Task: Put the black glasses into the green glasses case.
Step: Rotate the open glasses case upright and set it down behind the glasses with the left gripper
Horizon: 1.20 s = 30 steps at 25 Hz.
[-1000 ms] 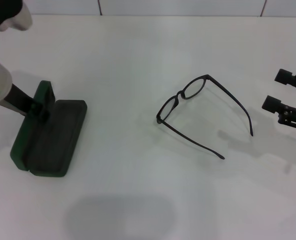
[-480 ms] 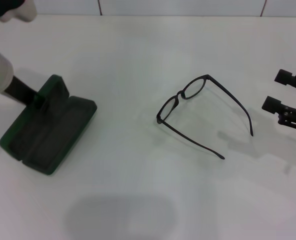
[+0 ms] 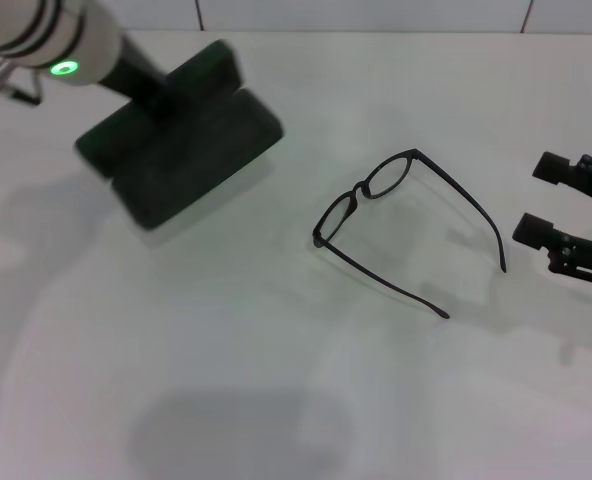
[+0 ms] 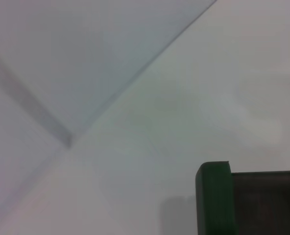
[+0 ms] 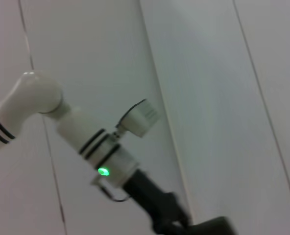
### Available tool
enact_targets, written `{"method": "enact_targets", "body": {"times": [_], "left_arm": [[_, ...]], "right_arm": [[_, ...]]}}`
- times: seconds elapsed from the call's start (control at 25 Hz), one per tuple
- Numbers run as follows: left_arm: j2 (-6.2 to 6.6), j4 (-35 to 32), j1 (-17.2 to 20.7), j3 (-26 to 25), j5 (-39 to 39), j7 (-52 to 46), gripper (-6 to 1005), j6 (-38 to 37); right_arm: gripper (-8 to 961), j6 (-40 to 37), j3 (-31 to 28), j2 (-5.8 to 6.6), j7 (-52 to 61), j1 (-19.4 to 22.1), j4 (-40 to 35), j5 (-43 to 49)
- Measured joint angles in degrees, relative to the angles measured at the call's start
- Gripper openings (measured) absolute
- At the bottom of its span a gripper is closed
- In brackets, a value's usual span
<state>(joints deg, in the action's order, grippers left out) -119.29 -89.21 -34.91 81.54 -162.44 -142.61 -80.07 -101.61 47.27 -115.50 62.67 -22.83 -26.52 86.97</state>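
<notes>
The black glasses [image 3: 401, 225] lie unfolded on the white table [image 3: 276, 380] near its middle, temple arms spread toward the right gripper [image 3: 539, 202], with bare tabletop all round them and nothing between them and the right arm. The right gripper waits at the table's right edge, close to the temple tips but not touching them, its two fingers [image 3: 533, 231] held well apart and empty. Farther back on the left, the left gripper [image 3: 161, 95] holds the green glasses case [image 3: 181, 140] by its raised lid, the case open with its dark interior showing; it seems lifted clear of the table, though blur makes this uncertain.
</notes>
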Motion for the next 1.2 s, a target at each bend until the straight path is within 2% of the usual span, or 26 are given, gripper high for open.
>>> {"method": "enact_targets", "body": {"times": [0.12, 0.36, 0.6, 0.88, 1.2], "left_arm": [[-0.35, 1.35, -1.00, 3.08, 0.02, 5.41, 193, 5.25], [-0.43, 8.71, -3.44, 10.70, 0.10, 14.89, 188, 21.82], [-0.54, 20.34, -7.11, 16.83, 0.08, 18.34, 183, 33.62], [-0.99, 28.03, -10.66, 19.18, 0.53, 18.40, 167, 37.06], [-1.11, 28.68, -10.19, 20.27, 0.31, 17.19, 142, 38.69]], "right_arm": [[851, -0.83, 0.16, -0.16, -0.48, 0.31, 0.94, 0.03], [851, -1.92, 0.19, -0.02, -0.90, 1.37, 3.54, 0.06], [852, -2.02, 0.24, -0.27, -1.05, 2.05, 4.27, 0.19], [846, -2.02, 0.28, -0.36, -1.74, 1.43, 5.71, 0.27], [838, -2.07, 0.27, -0.33, -1.95, 1.43, 5.77, 0.30]]}}
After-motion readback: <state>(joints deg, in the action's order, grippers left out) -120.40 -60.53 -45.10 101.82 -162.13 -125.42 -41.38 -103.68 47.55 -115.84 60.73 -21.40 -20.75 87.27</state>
